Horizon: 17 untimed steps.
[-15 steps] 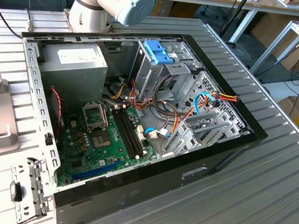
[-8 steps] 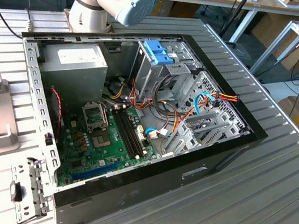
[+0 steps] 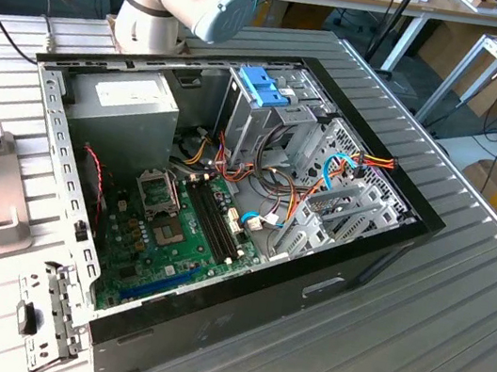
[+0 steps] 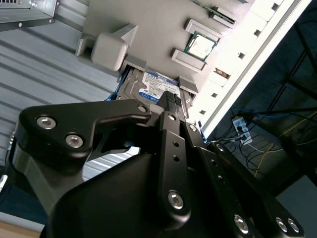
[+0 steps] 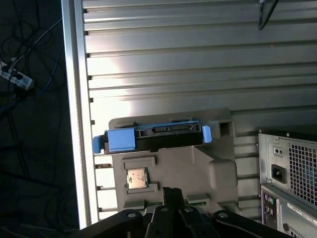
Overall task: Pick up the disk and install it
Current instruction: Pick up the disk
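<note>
Ribbed metal tabletop (image 5: 173, 59) carries a grey holder (image 5: 198, 168) beside the computer case (image 5: 290, 173), and in the first wrist view you see the disk (image 5: 153, 137) lying in that holder while your gripper (image 5: 172, 190) hangs over the holder, closed on nothing

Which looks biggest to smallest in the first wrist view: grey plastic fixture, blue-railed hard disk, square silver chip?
1. grey plastic fixture
2. blue-railed hard disk
3. square silver chip
Similar distance, so ranking holds.
</note>
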Motion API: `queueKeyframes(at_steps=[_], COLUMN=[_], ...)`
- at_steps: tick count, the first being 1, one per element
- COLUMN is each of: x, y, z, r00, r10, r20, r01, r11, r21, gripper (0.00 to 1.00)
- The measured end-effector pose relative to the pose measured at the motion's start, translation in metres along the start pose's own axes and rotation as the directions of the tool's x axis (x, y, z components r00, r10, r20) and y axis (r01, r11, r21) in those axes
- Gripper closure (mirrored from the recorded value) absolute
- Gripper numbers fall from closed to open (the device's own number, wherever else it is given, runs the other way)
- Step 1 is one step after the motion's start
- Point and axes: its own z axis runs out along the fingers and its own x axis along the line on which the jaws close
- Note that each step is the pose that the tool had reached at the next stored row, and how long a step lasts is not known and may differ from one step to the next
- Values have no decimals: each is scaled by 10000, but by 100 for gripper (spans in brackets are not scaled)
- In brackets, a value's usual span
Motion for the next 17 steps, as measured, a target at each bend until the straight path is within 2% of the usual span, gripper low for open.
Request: queueKeyframes(at_steps=[6,11,17], x=[0,0,0], y=[0,0,0], z=[1,1,1], r00=[9999,9991,9945], r10=[-120,-433,-1051], r20=[5,14,36], r01=[120,433,1051], r11=[9999,9991,9945], r21=[-5,-13,-30], gripper=[89,89,89])
